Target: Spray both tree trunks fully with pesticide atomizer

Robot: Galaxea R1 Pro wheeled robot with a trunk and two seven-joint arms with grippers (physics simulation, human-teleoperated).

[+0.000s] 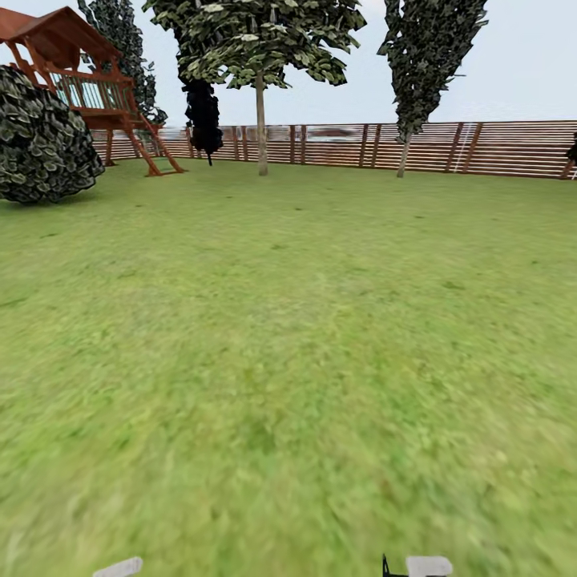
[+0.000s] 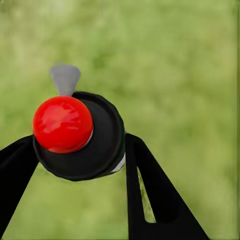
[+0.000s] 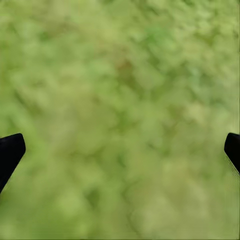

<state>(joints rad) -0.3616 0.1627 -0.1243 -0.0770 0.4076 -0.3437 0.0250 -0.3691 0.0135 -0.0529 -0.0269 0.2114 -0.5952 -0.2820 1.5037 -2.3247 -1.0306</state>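
step: carry the atomizer (image 2: 80,135) across the grass (image 1: 288,361) toward a tree trunk (image 1: 261,128) far ahead by the fence (image 1: 481,148); keep the bottle steady and its nozzle (image 2: 65,79) facing forward
left hand (image 2: 80,160): closed on the atomizer, black fingers (image 2: 150,190) on either side of its body, red cap toward the camera, held above the grass
right hand (image 3: 120,150): fingers spread wide, holding nothing, palm facing the grass

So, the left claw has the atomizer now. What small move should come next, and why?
Probably drive forward toward the trunk by the fence. The left claw is shut on the atomizer, but only grass lies close, so a spray from here would likely fall short.
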